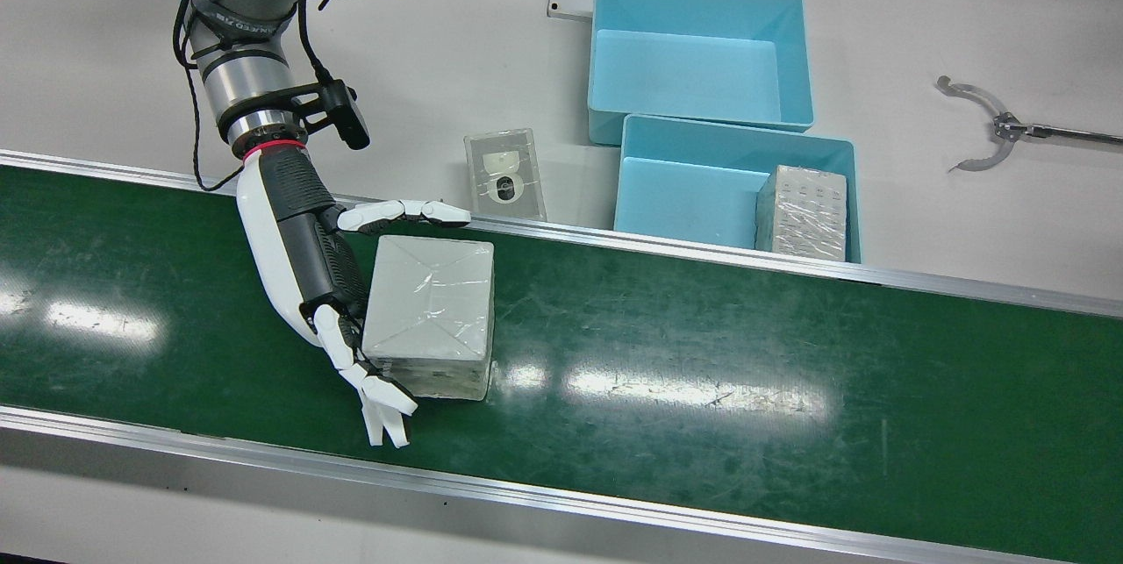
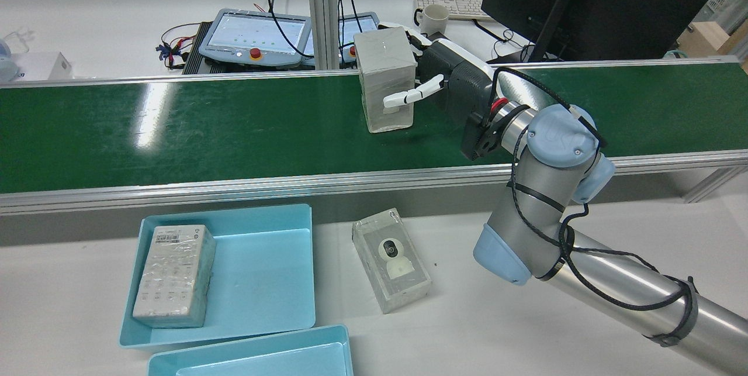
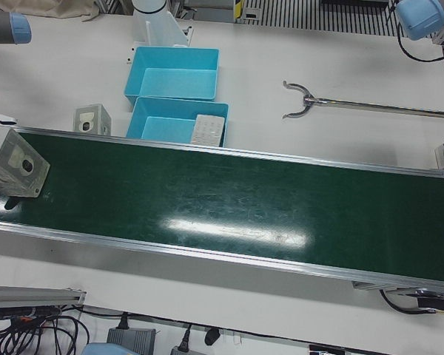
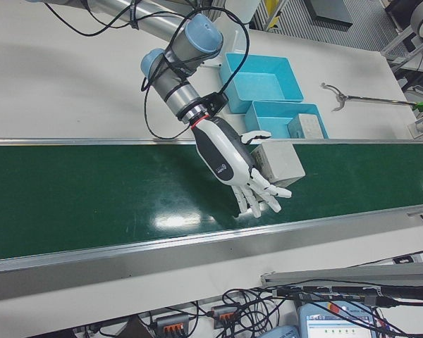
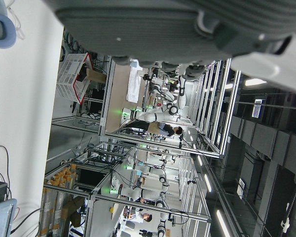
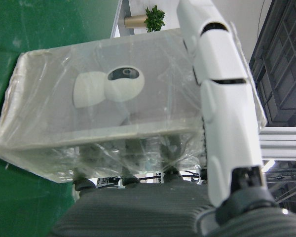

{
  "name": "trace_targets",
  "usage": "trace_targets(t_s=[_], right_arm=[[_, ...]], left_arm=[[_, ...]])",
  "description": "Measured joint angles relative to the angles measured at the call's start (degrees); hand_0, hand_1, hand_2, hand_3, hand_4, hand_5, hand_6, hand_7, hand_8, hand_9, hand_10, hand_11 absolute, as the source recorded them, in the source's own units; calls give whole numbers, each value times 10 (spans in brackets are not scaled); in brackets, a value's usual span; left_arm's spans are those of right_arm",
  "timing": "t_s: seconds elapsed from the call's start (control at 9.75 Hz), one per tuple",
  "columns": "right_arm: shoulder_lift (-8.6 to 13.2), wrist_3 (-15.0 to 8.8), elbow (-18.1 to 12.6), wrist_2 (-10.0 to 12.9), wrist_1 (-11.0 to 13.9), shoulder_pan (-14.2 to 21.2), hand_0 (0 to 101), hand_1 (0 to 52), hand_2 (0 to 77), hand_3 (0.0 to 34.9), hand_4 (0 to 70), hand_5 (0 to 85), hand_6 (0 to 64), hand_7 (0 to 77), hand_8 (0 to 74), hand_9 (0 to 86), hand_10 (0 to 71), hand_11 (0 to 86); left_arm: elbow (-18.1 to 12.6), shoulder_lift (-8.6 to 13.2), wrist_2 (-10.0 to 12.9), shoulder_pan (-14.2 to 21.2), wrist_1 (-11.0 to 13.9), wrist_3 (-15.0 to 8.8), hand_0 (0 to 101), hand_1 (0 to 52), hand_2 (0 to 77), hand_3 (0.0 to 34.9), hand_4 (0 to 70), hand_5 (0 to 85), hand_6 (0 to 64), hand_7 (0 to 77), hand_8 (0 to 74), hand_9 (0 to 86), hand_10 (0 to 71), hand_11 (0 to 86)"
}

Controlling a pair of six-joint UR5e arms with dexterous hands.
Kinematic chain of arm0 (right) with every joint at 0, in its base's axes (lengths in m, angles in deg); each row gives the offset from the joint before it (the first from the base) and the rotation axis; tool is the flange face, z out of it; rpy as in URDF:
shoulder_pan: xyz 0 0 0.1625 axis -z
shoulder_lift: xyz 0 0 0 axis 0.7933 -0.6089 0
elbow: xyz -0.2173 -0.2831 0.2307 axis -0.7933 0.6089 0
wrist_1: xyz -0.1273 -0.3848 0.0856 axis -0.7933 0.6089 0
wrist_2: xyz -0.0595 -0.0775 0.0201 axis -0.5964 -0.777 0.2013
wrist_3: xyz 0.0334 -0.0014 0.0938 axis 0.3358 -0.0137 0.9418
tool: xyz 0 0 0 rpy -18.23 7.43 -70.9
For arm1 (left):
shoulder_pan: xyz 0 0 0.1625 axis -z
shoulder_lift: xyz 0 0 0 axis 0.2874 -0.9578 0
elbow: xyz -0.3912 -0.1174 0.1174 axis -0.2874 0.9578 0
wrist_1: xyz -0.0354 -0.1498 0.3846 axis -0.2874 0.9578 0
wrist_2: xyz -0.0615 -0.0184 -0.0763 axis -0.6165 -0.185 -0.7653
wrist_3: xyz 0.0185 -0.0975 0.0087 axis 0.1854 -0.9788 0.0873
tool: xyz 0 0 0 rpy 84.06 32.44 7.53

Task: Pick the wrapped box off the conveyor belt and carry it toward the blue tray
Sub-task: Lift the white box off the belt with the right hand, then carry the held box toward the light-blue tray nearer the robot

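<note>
We are at the grasp step: the right robot hand (image 1: 338, 283) has its palm against one side of the wrapped box (image 1: 430, 314), with one digit laid across the box face toward the robot and the remaining fingers (image 1: 386, 406) reaching past the face toward the operators' edge. The box stands upright on the green conveyor belt (image 1: 702, 345), which runs along the table (image 1: 439, 46) on the operators' side. In the right hand view the box fills the space in front of the palm and one finger lies along its edge, so we judge the right robot hand to be grasping the box, although the fingers on the operators' side look extended rather than curled and the hold may be incomplete. The box base has not left the belt. The left robot hand (image 5: 187, 29) appears only in its own camera, and it is released. Two blue trays stand beyond the belt's robot-side edge; the nearer blue tray (image 1: 693, 196) already contains another wrapped package (image 1: 803, 213), and a further wrapped camera box (image 1: 504, 174) lies on the table beside it. The next move calls for firm finger closure, a vertical lift clear of the belt rail, then sideways travel along the belt toward the tray.
</note>
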Motion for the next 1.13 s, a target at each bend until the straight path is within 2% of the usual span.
trace_targets(t_s=[0.1,0.21,0.31,0.41,0.51,0.62,0.72,0.82,0.92,1.13], right_arm=[[-1,3,1,1,-2,0,528,202,164,254,0,196,0,0,0,11,0,11],[-1,15,1,7,-4,1,527,229,175,280,0,196,0,0,0,11,0,5],[-1,30,-2,19,-6,2,527,229,175,280,0,196,0,0,0,11,0,5],[-2,42,-15,32,-8,1,550,175,333,245,115,355,65,5,55,11,93,5],[-2,47,-33,44,-8,0,552,136,360,196,164,398,153,104,169,11,191,0],[-2,48,-53,55,-9,0,552,136,360,196,191,420,229,191,262,11,262,0],[-1,46,-75,68,-9,3,552,136,360,196,191,420,229,191,262,11,262,0],[2,40,-94,82,-9,13,552,98,398,170,207,436,295,273,360,136,376,0],[10,33,-107,95,-9,32,563,76,409,154,218,453,355,278,425,213,436,49],[30,14,-125,121,-10,88,562,76,409,143,224,458,371,278,453,224,458,60]], left_arm=[[0,0,0,0,0,0,0,0,11,0,5,5,5,5,0,5,5,0],[0,0,0,0,0,0,0,0,11,0,5,5,5,5,0,5,5,0],[0,0,0,0,0,0,0,0,5,0,5,5,5,5,5,5,5,0],[0,0,0,0,0,0,0,0,5,0,5,5,5,5,5,0,5,0],[0,0,0,0,0,0,0,0,5,0,5,5,5,5,5,0,5,0],[0,0,0,0,0,0,0,0,5,0,5,5,5,5,5,0,5,0],[0,0,0,0,0,0,0,0,11,0,5,5,5,5,5,0,5,0],[0,0,0,0,0,0,0,0,11,0,5,5,5,5,5,0,5,0],[0,0,0,0,0,0,0,0,5,0,5,5,5,5,0,5,5,0],[0,0,0,0,0,0,0,0,11,0,5,5,5,5,5,0,5,0]])
